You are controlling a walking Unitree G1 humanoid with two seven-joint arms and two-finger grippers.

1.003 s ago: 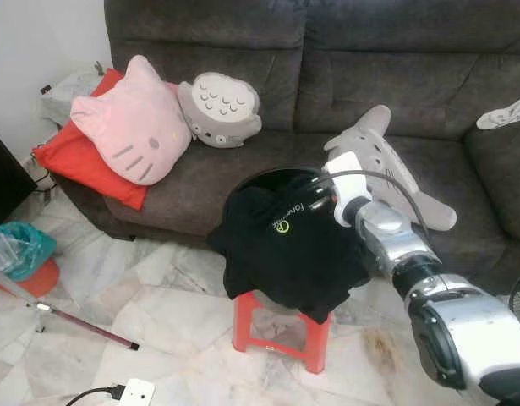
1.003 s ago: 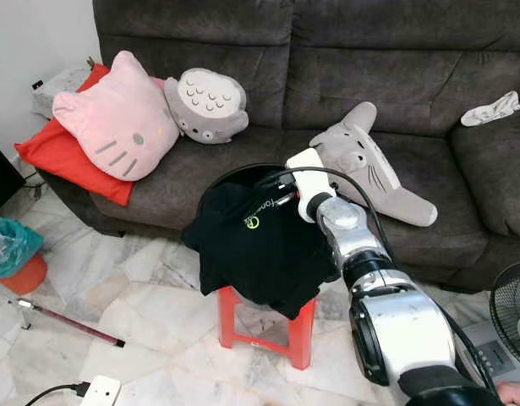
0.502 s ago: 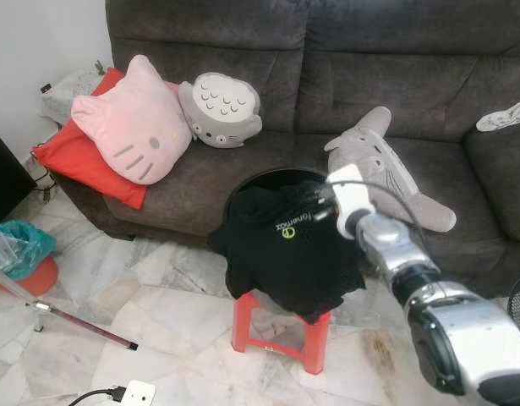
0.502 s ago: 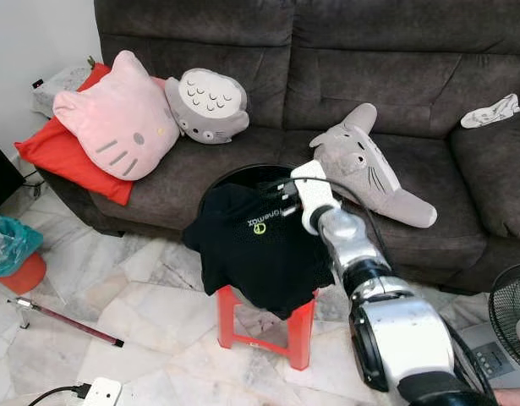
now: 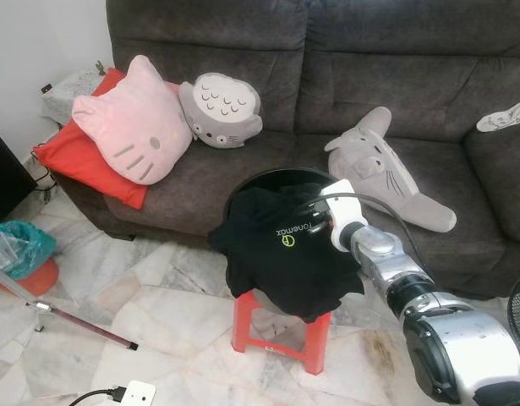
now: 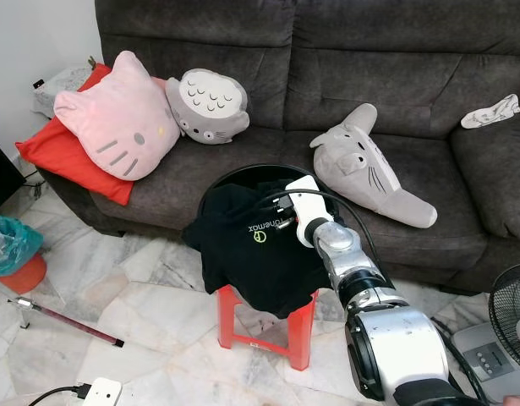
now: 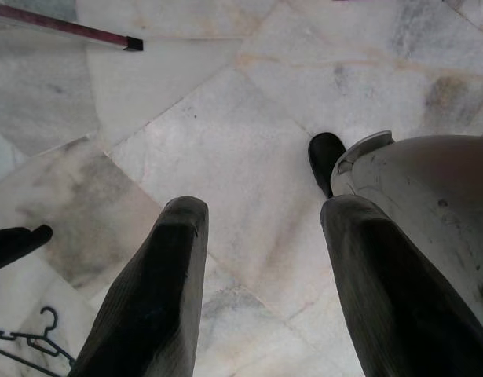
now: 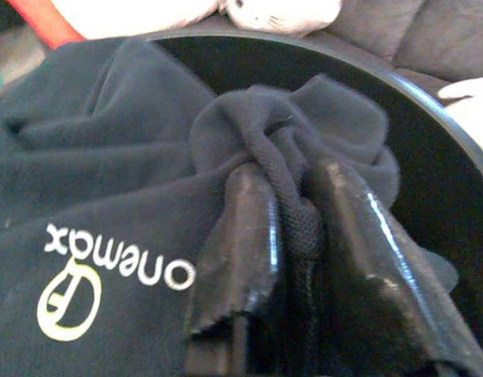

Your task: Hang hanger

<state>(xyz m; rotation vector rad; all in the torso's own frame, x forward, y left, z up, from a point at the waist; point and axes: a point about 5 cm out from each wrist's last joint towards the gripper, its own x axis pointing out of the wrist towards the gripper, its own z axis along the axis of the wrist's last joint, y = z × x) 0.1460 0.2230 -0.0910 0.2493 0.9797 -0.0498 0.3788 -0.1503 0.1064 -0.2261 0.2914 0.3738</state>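
hanger [image 7: 25, 345] lies on the marble floor [image 7: 225, 141] while the right tool [image 8: 292, 228] pinches the black shirt [image 5: 285, 254].

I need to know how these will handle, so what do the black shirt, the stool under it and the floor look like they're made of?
The black shirt looks like soft knit cotton or fleece: matte, fuzzy, bunched in folds where the right claw pinches it. The red stool looks like moulded plastic, with a smooth even colour. The floor looks like polished marble tile, pale with grey veining and straight joints.
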